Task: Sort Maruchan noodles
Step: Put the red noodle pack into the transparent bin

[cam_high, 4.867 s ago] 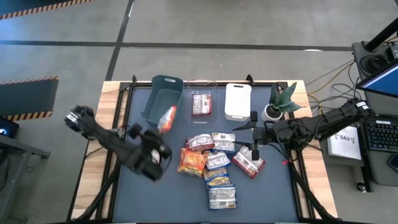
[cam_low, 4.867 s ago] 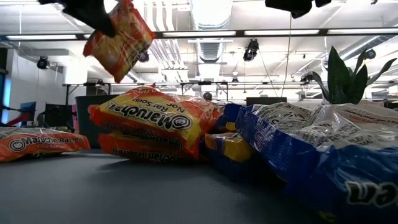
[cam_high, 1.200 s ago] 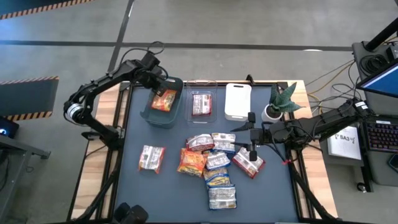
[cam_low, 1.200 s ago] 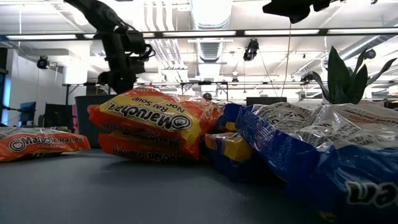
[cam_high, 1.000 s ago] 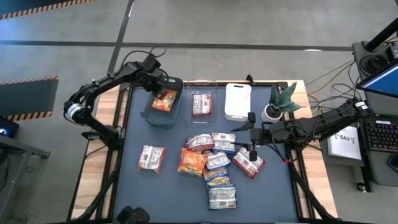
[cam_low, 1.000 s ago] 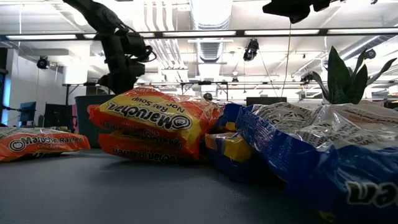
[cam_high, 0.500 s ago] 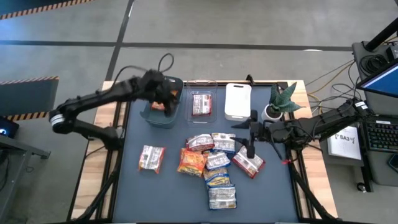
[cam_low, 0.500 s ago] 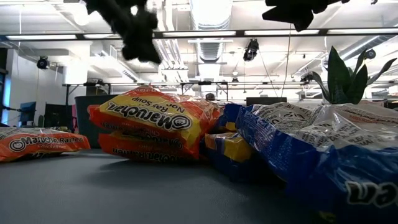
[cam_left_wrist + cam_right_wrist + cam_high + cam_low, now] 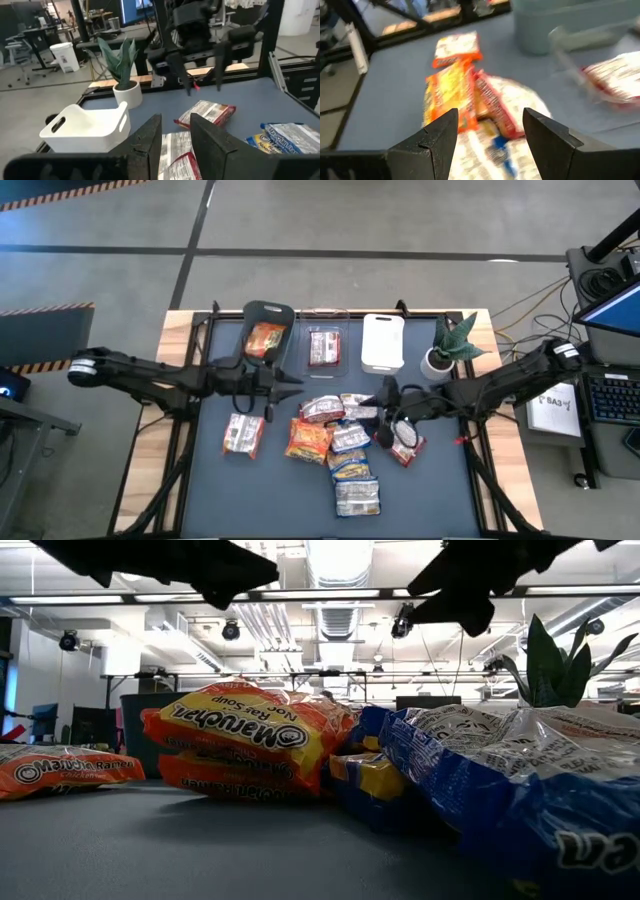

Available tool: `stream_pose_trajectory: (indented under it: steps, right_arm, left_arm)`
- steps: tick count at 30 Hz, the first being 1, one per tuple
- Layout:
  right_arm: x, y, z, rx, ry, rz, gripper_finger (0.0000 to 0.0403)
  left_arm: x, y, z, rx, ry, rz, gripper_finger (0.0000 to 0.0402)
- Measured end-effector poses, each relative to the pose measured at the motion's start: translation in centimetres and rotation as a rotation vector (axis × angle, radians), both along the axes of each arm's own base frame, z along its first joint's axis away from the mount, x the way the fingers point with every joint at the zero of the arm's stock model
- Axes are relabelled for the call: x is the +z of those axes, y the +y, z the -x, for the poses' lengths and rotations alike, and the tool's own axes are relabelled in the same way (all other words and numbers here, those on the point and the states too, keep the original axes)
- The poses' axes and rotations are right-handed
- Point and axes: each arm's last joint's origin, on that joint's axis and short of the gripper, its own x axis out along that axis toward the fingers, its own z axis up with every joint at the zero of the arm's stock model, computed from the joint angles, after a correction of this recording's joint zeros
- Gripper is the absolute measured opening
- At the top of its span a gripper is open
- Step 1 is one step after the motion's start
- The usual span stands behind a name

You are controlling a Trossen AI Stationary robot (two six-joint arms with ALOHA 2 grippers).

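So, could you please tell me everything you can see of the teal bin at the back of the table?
The teal bin is an open-topped, rounded rectangular tub that looks like plastic, standing upright at the back edge of the dark mat, left of the clear bin and seemingly apart from it. One orange noodle packet lies flat inside it. In the high view the left arm crosses just in front of its near wall; whether it touches the bin cannot be told. No end effector is in the bin.
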Motion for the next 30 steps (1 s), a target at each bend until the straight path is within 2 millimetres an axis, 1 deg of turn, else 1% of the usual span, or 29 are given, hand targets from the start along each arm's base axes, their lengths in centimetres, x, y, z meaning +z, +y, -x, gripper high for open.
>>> stream_pose_trajectory:
  steps: [3,7,10,13,16,19,21,23,26,30]
  right_arm:
    - [0.7,0.5,-1.2,0.019,0.075,-0.023,0.021]
    - [1.8,1.0,-2.9,0.013,0.232,0.011,0.021]
    - [2.1,1.3,-4.0,0.015,0.371,0.061,0.021]
    - [2.0,1.6,-5.0,0.032,0.491,0.13,0.021]
    - [1.6,1.9,-6.4,0.077,0.545,0.196,0.021]
    - [1.0,2.0,-8.0,0.115,0.567,0.264,0.021]
    - [0.5,2.0,-8.8,0.128,0.597,0.315,0.021]
    - [0.1,2.0,-9.7,0.151,0.602,0.355,0.021]
    - [-0.9,2.0,-10.6,0.159,0.632,0.456,0.021]
    - [-2.1,1.9,-11.2,0.166,0.678,0.558,0.021]
  left_arm:
    - [0.1,0.0,0.4,0.001,0.004,-0.001,0.0084]
    - [0.5,0.0,0.9,-0.005,0.005,-0.066,0.0084]
    - [1.4,0.1,1.4,0.03,0.019,-0.103,0.0084]
    - [2.4,0.3,2.1,0.08,0.043,-0.11,0.0084]
    - [2.5,0.3,2.6,0.09,0.079,-0.095,0.0084]
    - [2.0,0.3,3.0,0.091,0.104,-0.073,0.0084]
    - [1.3,0.3,3.3,0.088,0.133,-0.085,0.0084]
    - [1.0,0.3,3.4,0.084,0.164,-0.107,0.0084]
    - [1.2,0.3,3.7,0.083,0.151,-0.115,0.0084]
    - [1.3,0.4,3.9,0.079,0.158,-0.131,0.0084]
